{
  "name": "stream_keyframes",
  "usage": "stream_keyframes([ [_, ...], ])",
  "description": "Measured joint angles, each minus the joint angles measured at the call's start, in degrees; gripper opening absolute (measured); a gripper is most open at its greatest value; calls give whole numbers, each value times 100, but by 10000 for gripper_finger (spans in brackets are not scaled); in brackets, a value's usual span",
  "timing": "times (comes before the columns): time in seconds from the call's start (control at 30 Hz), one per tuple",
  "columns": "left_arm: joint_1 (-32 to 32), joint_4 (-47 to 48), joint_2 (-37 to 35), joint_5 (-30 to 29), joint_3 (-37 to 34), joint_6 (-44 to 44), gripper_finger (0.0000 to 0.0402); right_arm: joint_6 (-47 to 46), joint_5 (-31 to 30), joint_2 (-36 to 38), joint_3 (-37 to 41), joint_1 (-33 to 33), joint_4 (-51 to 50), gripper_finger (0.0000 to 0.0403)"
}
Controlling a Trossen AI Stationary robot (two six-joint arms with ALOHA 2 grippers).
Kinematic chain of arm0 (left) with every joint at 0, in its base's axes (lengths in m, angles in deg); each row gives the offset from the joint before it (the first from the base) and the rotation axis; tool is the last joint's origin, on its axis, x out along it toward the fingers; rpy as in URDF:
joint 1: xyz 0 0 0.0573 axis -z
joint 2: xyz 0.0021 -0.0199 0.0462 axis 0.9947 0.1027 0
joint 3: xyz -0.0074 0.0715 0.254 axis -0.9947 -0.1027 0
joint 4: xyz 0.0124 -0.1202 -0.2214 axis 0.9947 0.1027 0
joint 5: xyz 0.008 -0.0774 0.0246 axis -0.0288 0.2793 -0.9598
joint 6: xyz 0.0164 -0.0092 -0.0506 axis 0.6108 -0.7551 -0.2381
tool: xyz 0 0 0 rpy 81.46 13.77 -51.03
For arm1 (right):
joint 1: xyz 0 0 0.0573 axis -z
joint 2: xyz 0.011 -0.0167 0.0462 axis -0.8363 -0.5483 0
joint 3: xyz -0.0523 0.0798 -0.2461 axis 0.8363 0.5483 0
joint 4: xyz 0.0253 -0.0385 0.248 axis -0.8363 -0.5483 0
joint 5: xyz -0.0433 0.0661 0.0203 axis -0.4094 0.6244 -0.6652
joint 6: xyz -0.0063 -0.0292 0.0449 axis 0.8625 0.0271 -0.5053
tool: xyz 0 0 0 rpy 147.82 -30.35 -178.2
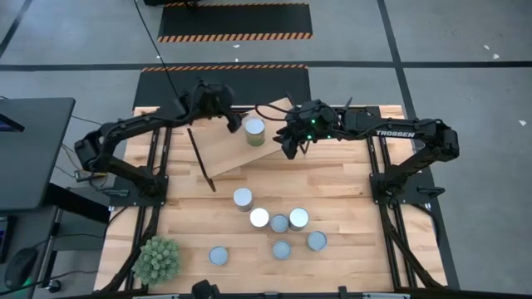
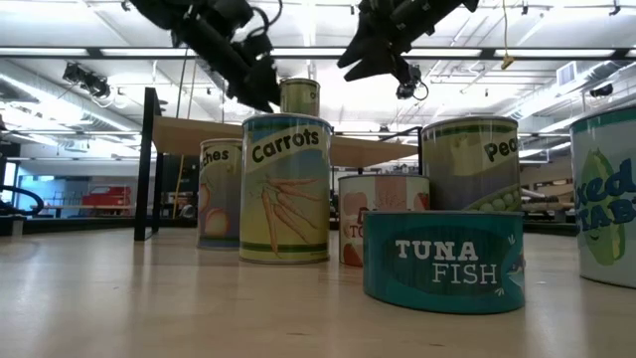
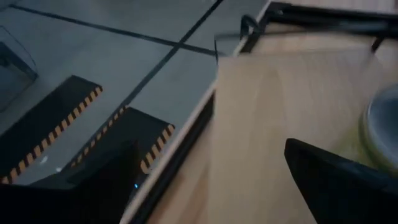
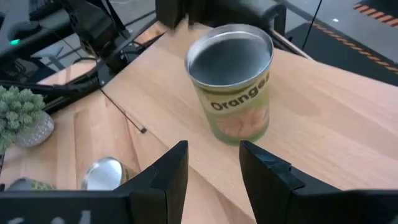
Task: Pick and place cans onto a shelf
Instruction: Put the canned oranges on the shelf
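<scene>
From above, one can (image 1: 255, 131) stands upright on the shelf (image 1: 224, 145), the tilted light-wood plank at the table's far side. The right gripper (image 1: 293, 146) hangs just beside that can, off the shelf's edge; the left gripper (image 1: 230, 121) sits on the can's other side, over the plank. Seven more cans lie well short of the shelf on the table (image 1: 349, 178): one nearest it (image 1: 242, 198), a tight group beyond (image 1: 279, 222), and a lone one (image 1: 219, 255) near the spiky plant (image 1: 158, 258).

At table height, the shelved can (image 2: 299, 96) peeks over a carrots tin (image 2: 285, 187), with a squat tuna tin (image 2: 443, 261) far in front of the shelf.

The left wrist view shows bare plank (image 3: 280, 112) and only a blurred sliver of the can (image 3: 380, 127), probably its rim; the left jaws stand wide, holding nothing.

The right wrist view shows the can (image 4: 234, 90) free on the shelf (image 4: 336, 118), ahead of the right gripper (image 4: 213, 163), whose jaws are partly parted and empty, not touching it.

These tins look rigid, moderately heavy if full, and smooth-labelled, so likely slippery. I would grip mid-height across the side wall, squarely, since the tilted plank could let one slide.
</scene>
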Motion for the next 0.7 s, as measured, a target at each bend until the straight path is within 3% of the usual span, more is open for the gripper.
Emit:
stream_keyframes([
  [0.17,90,1630,0,762,795,352,400,0,84,0,0,0,-147,151],
  [0.33,392,3155,-6,1030,1192,397,400,11,117,2,0,0,-259,151],
  [0.4,501,3415,-6,1290,1207,166,399,46,117,4,0,0,-244,151],
  [0.53,752,3853,-6,849,1207,-19,384,143,97,4,0,2,-222,151],
  [0.7,971,3898,-6,893,1207,-773,357,262,83,-56,0,4,31,151],
])
